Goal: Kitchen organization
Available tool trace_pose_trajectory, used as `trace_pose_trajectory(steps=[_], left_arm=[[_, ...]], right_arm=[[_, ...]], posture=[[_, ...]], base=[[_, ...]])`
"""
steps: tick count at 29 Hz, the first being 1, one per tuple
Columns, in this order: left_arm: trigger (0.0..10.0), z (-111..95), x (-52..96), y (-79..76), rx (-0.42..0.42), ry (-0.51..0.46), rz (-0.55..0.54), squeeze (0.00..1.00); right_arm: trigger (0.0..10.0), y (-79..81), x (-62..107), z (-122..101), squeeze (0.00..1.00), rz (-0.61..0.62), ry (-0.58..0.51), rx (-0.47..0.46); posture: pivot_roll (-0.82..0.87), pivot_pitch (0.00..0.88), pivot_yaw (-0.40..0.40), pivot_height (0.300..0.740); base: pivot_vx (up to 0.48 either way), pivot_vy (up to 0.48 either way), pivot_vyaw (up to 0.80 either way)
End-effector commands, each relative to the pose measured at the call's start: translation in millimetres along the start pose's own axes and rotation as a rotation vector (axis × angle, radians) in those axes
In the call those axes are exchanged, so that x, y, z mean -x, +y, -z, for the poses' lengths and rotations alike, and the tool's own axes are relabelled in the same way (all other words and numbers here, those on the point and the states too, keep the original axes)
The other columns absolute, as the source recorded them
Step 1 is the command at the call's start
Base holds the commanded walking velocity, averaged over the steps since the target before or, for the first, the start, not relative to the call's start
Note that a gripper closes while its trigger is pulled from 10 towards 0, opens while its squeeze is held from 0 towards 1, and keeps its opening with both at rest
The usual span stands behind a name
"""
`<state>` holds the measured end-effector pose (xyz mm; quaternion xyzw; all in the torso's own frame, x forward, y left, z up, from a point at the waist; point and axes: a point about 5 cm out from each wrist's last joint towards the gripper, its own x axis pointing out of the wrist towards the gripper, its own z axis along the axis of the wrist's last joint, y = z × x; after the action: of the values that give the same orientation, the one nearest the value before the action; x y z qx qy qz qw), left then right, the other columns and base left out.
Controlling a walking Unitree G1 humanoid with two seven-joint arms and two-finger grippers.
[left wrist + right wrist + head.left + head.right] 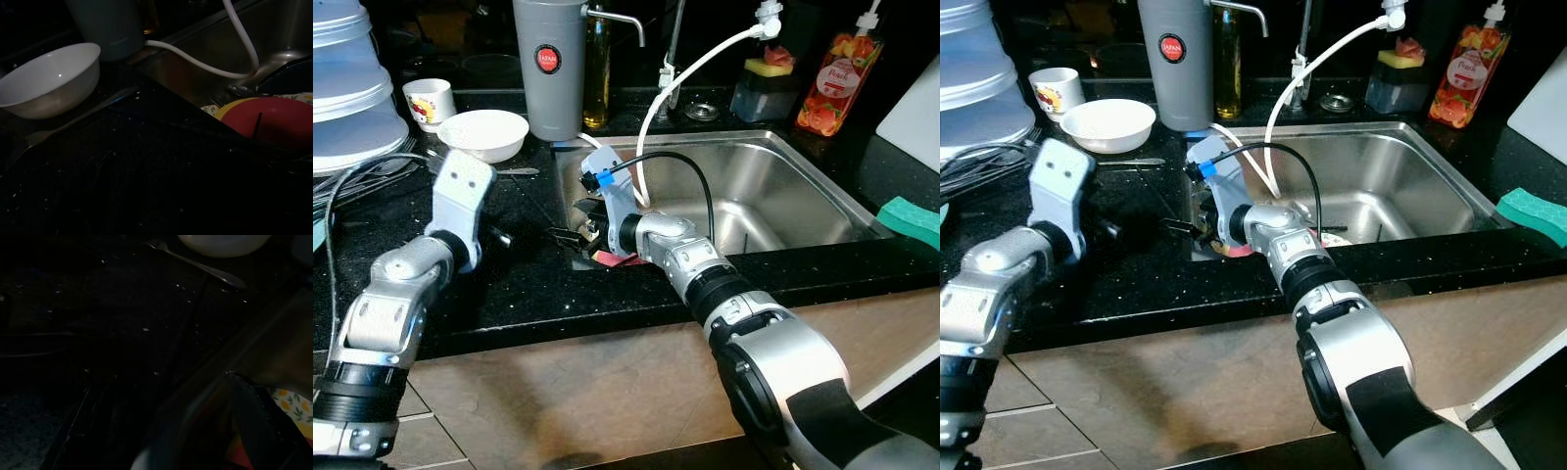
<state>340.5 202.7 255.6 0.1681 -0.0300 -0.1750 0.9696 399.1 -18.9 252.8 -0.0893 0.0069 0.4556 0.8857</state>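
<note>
A red dish (610,258) with a flowered rim lies in the steel sink (773,186) at its near left corner, also seen as the red dish (274,120). My right gripper (570,227) reaches across to that corner and hovers open over the sink's edge, just above the dish. A white bowl (484,132) stands on the black counter (529,284) with a fork (73,120) lying beside it. My left gripper (501,236) is low over the counter, left of the sink and short of the bowl.
Behind the bowl stand a small cup (429,101) and a tall grey jug (548,64). A white hose (656,108) drops into the sink. Stacked plastic tubs (347,88) are at far left; a green sponge (911,217) and a soap bottle (837,83) at right.
</note>
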Motion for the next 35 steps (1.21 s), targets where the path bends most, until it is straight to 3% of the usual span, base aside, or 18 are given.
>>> trace_pose_trajectory(steps=[1, 8, 13, 17, 19, 22, 35], left_arm=[[10.0, 1, 1.8, 2.4, -0.018, 0.01, 0.004, 0.0], [10.0, 1, 1.8, 3.9, -0.022, 0.01, 0.005, 0.0], [10.0, 1, 2.5, 3.9, -0.024, 0.012, 0.011, 0.0], [10.0, 1, 2.4, 4.2, -0.024, 0.013, 0.01, 0.0], [10.0, 1, 2.3, 4.6, -0.026, 0.014, 0.01, 0.0], [10.0, 1, 2.0, 4.8, -0.027, 0.014, 0.01, 0.0], [10.0, 0, 1.2, 5.2, -0.029, 0.014, 0.011, 0.0]], right_arm=[[10.0, -1.5, 0.3, -2, 0.0, 0.003, 0.023, 0.039], [10.0, -5.0, 2.7, -8, 0.0, 0.008, -0.011, 0.062], [10.0, -1.4, 2.6, -3, 0.0, -0.042, 0.029, 0.112], [10.0, 3.1, 1.5, 0, 0.0, -0.086, 0.055, 0.18], [10.0, 3.8, 1.3, 3, 0.0, -0.083, 0.099, 0.273], [10.0, 3.8, 1.1, 5, 0.0, -0.076, 0.125, 0.331], [10.0, 3.6, 1.3, 3, 0.0, -0.069, 0.13, 0.429]], posture=[[0.08, 0.135, -0.038, 0.74], [0.09, 0.135, -0.037, 0.74], [0.08, 0.136, -0.037, 0.74], [0.08, 0.136, -0.037, 0.74], [0.09, 0.136, -0.034, 0.74], [0.09, 0.136, -0.034, 0.74], [0.09, 0.137, -0.032, 0.74]], base=[[0.0, 0.0, 0.0], [0.0, 0.0, 0.0], [0.0, 0.0, 0.0], [0.0, 0.0, 0.0], [0.0, 0.0, 0.0], [0.0, 0.0, 0.0], [0.0, 0.0, 0.0]])
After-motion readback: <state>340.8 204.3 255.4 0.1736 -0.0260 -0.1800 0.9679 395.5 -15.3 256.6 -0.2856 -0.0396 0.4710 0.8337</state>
